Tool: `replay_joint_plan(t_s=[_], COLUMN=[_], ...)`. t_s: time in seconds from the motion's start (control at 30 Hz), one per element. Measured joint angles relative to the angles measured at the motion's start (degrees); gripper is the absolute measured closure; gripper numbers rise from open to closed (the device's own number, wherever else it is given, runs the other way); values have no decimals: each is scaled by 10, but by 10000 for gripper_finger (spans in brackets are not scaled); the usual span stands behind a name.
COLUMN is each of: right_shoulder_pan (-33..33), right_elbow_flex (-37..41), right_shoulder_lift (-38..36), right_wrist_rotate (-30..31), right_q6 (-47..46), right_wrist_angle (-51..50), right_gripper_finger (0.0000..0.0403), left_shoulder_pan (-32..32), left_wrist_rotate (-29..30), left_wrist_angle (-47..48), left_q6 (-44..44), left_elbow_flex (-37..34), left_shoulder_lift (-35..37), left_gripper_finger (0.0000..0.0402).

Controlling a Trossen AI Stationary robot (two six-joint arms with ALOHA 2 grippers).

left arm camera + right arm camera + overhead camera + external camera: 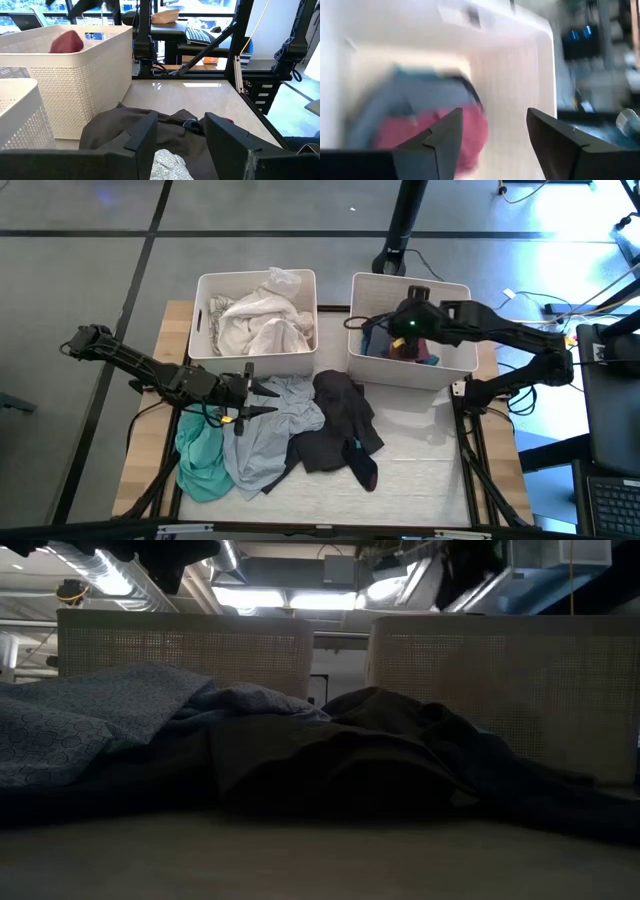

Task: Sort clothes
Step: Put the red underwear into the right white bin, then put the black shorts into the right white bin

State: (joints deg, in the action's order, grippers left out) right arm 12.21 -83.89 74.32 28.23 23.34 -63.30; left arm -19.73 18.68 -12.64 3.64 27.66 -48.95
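Over right white plastic bin (462,366) | right gripper (398,324) fingers spread, empty, dark red garment (432,132) lies below, seemingly dropped for sorting | left gripper (262,391) released above pale grey-blue garment (265,438) on surface (420,470)

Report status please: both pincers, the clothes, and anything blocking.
Right pincer open over right bin, empty, dark red garment below. Left pincer open, above pale grey-blue garment. Black garment and teal-green garment unsorted on table. Nothing blocking.
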Motion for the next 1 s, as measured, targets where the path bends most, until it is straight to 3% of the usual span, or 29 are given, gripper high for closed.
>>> replay_joint_plan(t_s=[0.13, 0.43, 0.77, 1.0], right_shoulder_pan=[-56, -186, -282, -307], right_elbow_flex=[-13, -7, -7, -6], right_shoulder_lift=[0, 40, 160, 246], right_wrist_rotate=[-39, -39, -39, -39], right_q6=[0, 14, 22, 25], right_wrist_angle=[70, 147, 172, 173], right_gripper_finger=[180, 180, 180, 180], left_shoulder_pan=[0, 0, 0, 0], left_wrist_rotate=[0, 0, 0, 0], left_wrist_angle=[0, 0, 0, 0], left_q6=[0, 0, 2, 1], left_elbow_flex=[0, 0, 0, 0], left_shoulder_lift=[0, 0, 0, 0], left_gripper_finger=[249, 249, 249, 249])
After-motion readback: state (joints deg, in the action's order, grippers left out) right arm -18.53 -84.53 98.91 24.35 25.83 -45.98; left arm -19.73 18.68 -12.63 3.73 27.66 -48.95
